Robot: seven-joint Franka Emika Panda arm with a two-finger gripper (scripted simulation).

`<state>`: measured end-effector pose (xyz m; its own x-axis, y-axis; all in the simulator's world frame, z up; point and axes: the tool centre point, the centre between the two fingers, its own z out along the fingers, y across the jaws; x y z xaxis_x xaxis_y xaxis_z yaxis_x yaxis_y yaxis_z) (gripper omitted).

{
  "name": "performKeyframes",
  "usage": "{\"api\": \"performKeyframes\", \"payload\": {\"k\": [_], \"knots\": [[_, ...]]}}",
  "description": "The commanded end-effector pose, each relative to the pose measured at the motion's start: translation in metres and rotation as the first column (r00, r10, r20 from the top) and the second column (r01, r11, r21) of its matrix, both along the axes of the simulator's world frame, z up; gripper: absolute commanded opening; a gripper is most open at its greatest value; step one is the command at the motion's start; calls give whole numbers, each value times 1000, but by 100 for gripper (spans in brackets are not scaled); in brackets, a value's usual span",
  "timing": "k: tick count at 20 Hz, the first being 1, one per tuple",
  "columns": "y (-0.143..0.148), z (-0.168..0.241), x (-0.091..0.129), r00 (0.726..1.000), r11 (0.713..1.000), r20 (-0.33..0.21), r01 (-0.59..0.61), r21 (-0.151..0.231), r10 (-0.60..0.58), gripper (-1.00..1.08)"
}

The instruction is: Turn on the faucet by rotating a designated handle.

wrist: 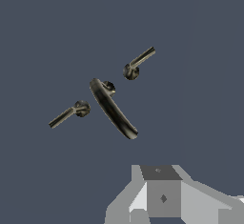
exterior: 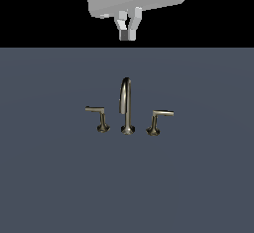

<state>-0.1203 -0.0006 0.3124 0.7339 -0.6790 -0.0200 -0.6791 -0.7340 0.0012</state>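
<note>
Gripper (exterior: pixel 128 32) hangs at top centre of the exterior view, high above the faucet (exterior: pixel 126 107) and touching nothing; its two fingers come together at the tips with nothing between them, so I read it as clenched empty, though the render is coarse. In the wrist view only the pale finger bodies show at the lower edge, which adds nothing about the tips. The faucet sits at mid-frame on a plain slate-blue surface (exterior: pixel 49 187): the spout (exterior: pixel 125 100) arches tall in the centre, with a short handle on a flared base either side. The designated handle (exterior: pixel 158 122) stands just right of the spout in the exterior view, its thin lever bar pointing toward the right edge; the mirror handle (exterior: pixel 99 119) points its bar toward the left edge. Likely reason for the high hover: a start pose, with the approach not yet begun. The bar's outward reach gives a clear lever end to push, away from the spout. Open room lies all round the set, broadest at right and lower frame; the tight spot is the gap between spout and handle post, so I would come in from the right side.
</note>
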Motion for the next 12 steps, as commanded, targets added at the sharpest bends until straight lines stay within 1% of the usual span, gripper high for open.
{"api": "performKeyframes", "payload": {"k": [1,4,7,12], "knots": [[-4,-17,13,998,998,1,69,0,-69,-100],[-11,-36,28,989,989,2,149,-1,-149,-100],[-18,-56,42,974,974,3,228,-2,-228,-100],[-34,-89,65,934,934,5,358,-5,-358,-100]]}}
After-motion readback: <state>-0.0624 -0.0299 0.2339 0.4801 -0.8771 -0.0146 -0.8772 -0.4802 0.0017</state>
